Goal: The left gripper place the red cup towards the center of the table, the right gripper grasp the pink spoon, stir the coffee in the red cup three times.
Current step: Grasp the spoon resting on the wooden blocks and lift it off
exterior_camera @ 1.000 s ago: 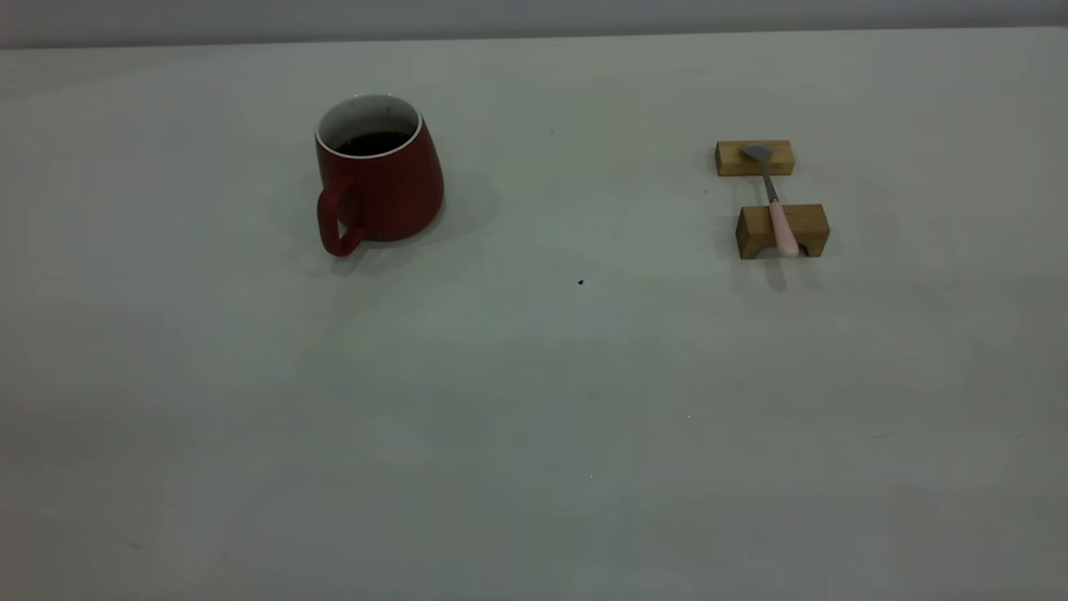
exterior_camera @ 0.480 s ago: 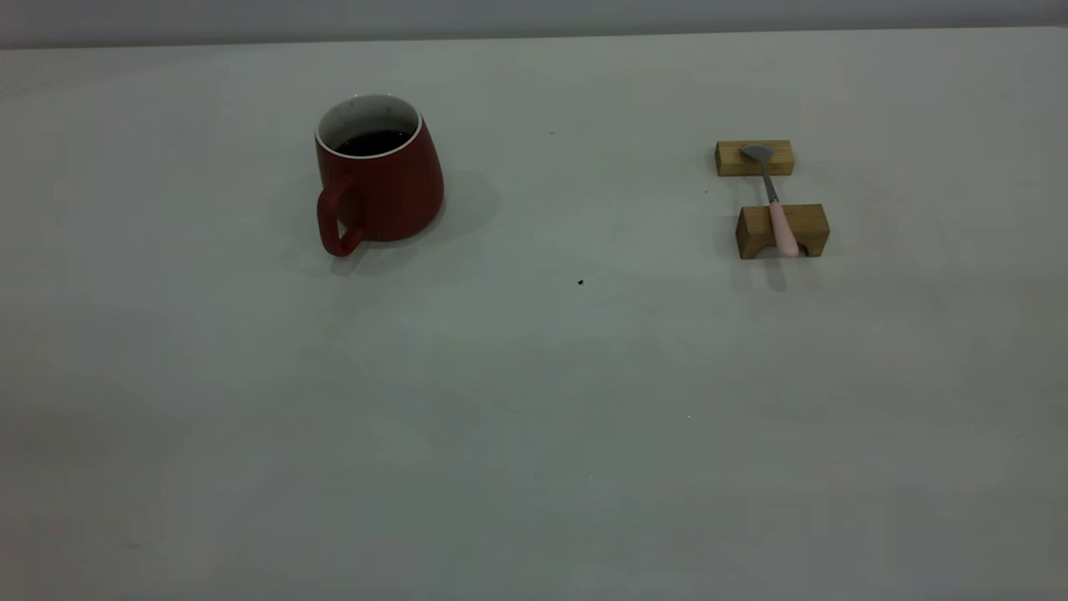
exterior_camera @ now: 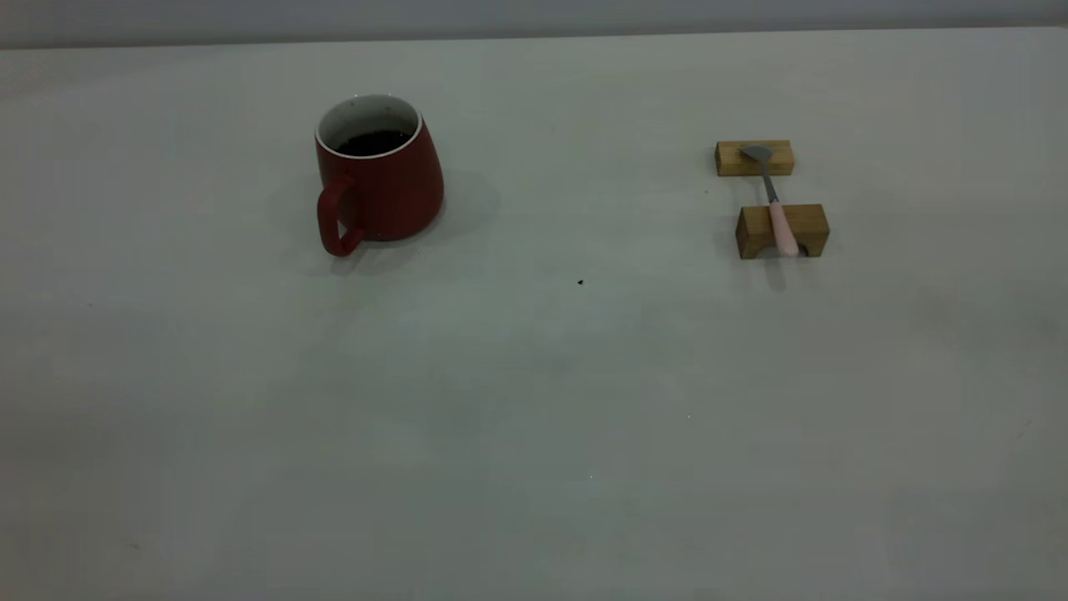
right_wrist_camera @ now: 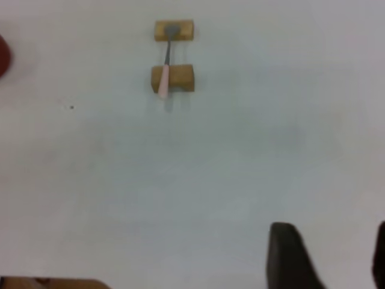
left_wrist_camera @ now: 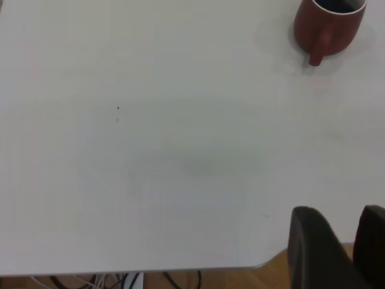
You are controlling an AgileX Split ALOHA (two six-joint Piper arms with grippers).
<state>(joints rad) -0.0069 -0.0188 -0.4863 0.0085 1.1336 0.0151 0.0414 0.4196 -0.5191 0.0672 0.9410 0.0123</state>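
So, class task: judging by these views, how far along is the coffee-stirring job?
Nothing looks done. The dark red ceramic mug sits left of centre, untouched. The pink-handled spoon lies across two wooden blocks. Nothing is in hand: both grippers hover far back. Left: moving the mug, grasping the spoon, three stirs.

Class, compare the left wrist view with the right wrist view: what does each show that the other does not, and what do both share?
Only the left wrist view shows the red cup's handle. Only the right wrist view shows the pink spoon lying across two wooden blocks. Both show the pale table and their own gripper at the frame edge, fingers apart: left gripper, right gripper.
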